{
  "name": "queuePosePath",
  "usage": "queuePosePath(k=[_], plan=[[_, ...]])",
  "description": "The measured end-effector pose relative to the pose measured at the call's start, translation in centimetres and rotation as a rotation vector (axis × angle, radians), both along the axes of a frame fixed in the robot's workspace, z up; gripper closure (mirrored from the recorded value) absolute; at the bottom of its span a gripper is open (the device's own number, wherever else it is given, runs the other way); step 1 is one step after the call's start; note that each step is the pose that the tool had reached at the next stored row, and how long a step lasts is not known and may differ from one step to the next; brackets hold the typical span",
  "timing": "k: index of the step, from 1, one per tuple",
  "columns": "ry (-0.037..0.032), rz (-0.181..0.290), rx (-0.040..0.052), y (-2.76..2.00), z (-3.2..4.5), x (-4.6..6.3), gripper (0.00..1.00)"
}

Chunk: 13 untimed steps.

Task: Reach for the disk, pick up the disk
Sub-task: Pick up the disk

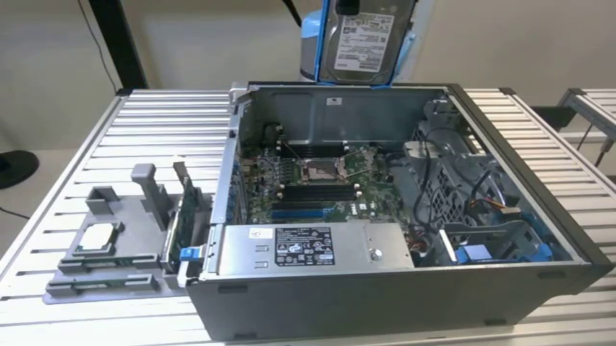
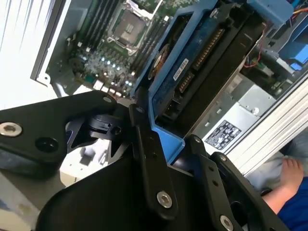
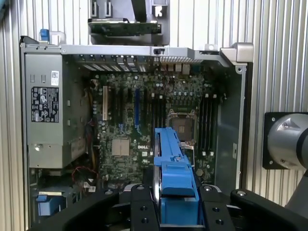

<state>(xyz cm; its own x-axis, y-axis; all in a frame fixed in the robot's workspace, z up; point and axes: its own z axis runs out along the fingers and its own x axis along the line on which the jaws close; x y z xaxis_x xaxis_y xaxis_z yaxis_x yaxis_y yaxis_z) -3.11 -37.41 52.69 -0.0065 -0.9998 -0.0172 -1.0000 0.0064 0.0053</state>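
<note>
I saw the disk [image 1: 364,40] held upright in the air above the rear wall of the open case [image 1: 405,288], label facing the exterior view. In both wrist views the black fingers [image 3: 144,211] were clamped on the blue carrier's edges, the gripper [image 2: 166,144] gripping the disk [image 2: 192,72] over the motherboard [image 3: 144,120]. The case stood on the slatted bench [image 1: 58,180]. At the exterior view's left, a grey fixture [image 1: 106,252] carried a processor chip [image 1: 97,236], well apart from the disk.
</note>
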Motion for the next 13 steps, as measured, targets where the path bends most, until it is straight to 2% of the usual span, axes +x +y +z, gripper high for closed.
queuePosePath(k=[8, 13], plan=[[0.0041, 0.0, 0.0001, -0.46, 0.0, 2.8, 1.0], [0.0084, 0.0, 0.0001, -1.09, 0.0, 4.3, 1.0]])
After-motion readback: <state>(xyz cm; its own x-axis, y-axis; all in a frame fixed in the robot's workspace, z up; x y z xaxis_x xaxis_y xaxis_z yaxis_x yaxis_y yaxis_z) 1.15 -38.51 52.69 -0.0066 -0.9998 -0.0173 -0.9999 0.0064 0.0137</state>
